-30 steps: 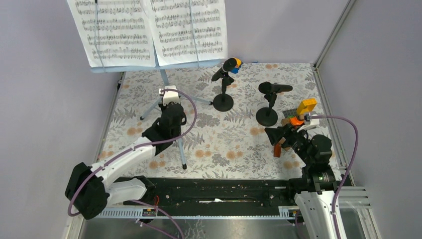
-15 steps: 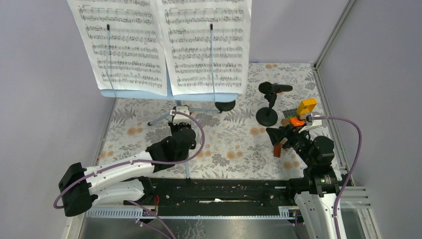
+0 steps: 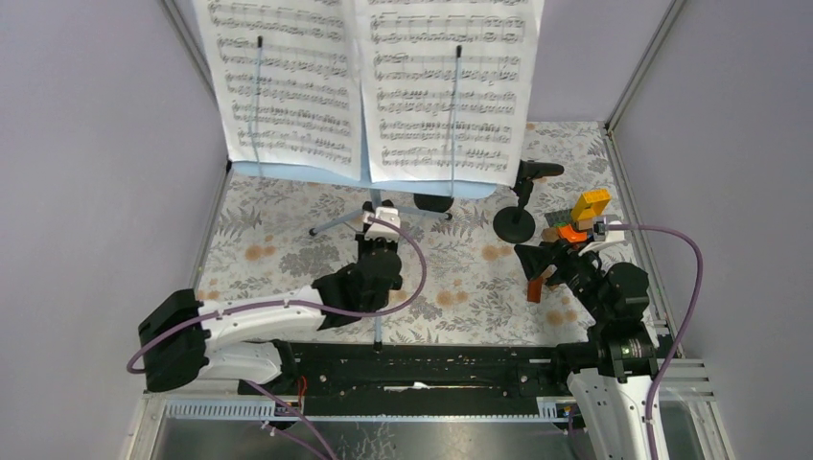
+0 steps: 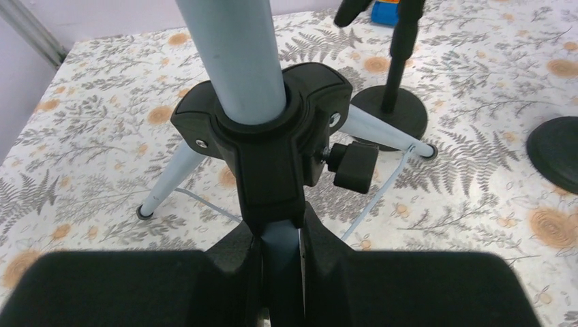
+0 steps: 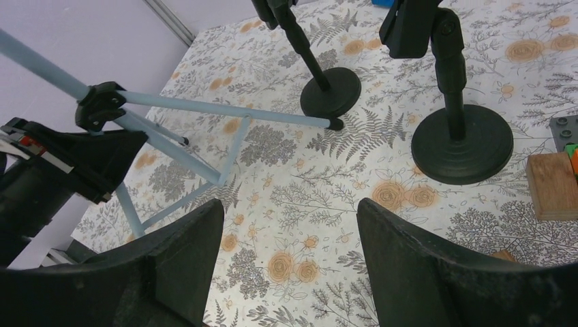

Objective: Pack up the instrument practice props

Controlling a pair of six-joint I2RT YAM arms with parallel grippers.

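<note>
Presently we list: floral cloth, lilac walls; left gripper clamped on tripod; right gripper spread wide apart.

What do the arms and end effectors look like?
The left arm and right arm have white link shells and black joints. A purple cable runs outside each. The left end effector and right end effector have two broad matte-black fingers each.

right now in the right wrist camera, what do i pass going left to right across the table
tripod joint → left microphone stand base → right microphone stand base → wooden block
</note>
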